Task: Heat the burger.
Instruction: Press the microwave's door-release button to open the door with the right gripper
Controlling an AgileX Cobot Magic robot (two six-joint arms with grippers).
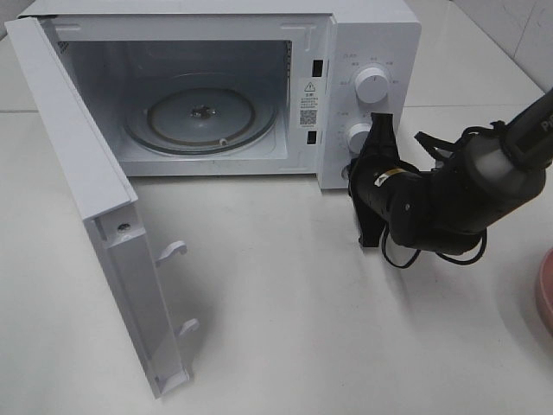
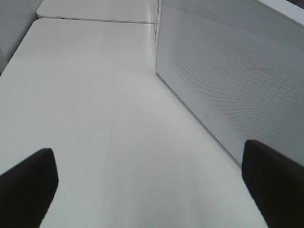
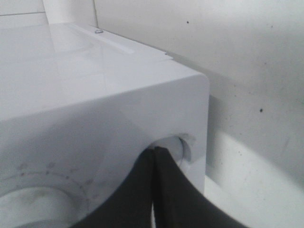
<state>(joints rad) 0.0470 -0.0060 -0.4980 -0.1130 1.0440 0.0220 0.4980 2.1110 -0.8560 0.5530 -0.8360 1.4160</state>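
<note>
by the microwave (image 1: 380, 52) panel's lower corner, closed right tool (image 3: 154, 152)

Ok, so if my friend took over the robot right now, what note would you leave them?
Left gripper: open, empty, over the table.
Right gripper: shut, empty, tips at the round button of the microwave.
Done: door wide open, glass turntable bare.
Burger: in no view; only the edge of a pink plate shows, far right.
Left: put burger in, shut door, start heating.
</note>
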